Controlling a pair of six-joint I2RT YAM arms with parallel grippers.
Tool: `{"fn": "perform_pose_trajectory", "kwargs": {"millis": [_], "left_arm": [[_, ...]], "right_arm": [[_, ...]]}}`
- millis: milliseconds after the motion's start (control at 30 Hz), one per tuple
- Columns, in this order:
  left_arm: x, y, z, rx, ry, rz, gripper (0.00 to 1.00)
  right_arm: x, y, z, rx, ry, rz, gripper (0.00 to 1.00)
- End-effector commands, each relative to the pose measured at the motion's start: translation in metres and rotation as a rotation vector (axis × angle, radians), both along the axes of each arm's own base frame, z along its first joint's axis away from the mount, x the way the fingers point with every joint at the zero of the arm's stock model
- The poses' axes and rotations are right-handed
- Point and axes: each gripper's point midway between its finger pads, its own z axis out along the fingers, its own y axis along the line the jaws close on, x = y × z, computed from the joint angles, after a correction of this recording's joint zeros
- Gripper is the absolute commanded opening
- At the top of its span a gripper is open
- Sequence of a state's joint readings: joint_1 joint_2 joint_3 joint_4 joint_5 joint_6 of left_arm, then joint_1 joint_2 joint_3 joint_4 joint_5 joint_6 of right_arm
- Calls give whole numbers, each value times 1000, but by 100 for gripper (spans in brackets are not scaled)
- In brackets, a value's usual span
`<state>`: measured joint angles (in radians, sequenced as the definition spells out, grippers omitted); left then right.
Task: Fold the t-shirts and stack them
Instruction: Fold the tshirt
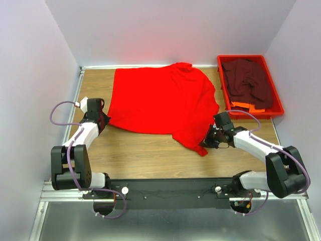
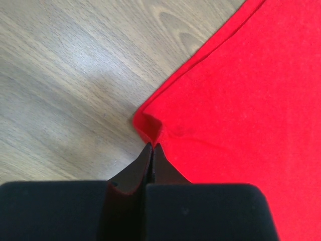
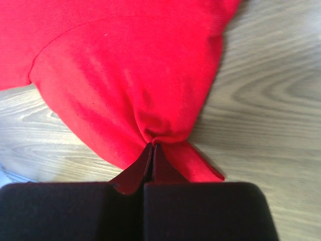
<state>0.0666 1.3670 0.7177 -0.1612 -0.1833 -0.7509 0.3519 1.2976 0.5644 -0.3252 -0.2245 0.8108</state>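
pale wood tabletop [image 1: 150, 145] between grey walls [image 1: 30, 75], with the bright red cloth t-shirt [image 1: 160, 103] spread across its middle, gripped at both near corners.
your left gripper [image 2: 152, 149] is clenched on the shirt's near-left corner, and your right gripper [image 3: 152, 146] is pinched onto a bunched sleeve at the near-right. the dark maroon cloth t-shirt [image 1: 248, 83] lies crumpled in the rigid red plastic tray [image 1: 277, 109] at the far right. each bite looks thin, so if you lift unevenly or fast a corner could slip free, and the bunched right side would likely fold crooked.
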Motion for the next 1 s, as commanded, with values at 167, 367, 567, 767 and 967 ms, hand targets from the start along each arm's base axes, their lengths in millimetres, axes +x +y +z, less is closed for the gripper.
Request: {"fn": "perform_pose_trajectory", "kwargs": {"millis": [167, 367, 567, 767, 967], "left_arm": [[15, 4, 9, 15, -5, -7, 0], [34, -3, 7, -23, -7, -17, 0], [61, -11, 14, -33, -25, -31, 0], [78, -9, 18, -22, -28, -21, 0], [91, -10, 16, -24, -26, -23, 0]], "right_arm": [[49, -10, 25, -143, -103, 6, 1], [98, -6, 43, -189, -173, -15, 1], [136, -6, 49, -225, -220, -56, 1], [166, -10, 57, -241, -263, -94, 1], [186, -12, 60, -241, -285, -107, 1]]}}
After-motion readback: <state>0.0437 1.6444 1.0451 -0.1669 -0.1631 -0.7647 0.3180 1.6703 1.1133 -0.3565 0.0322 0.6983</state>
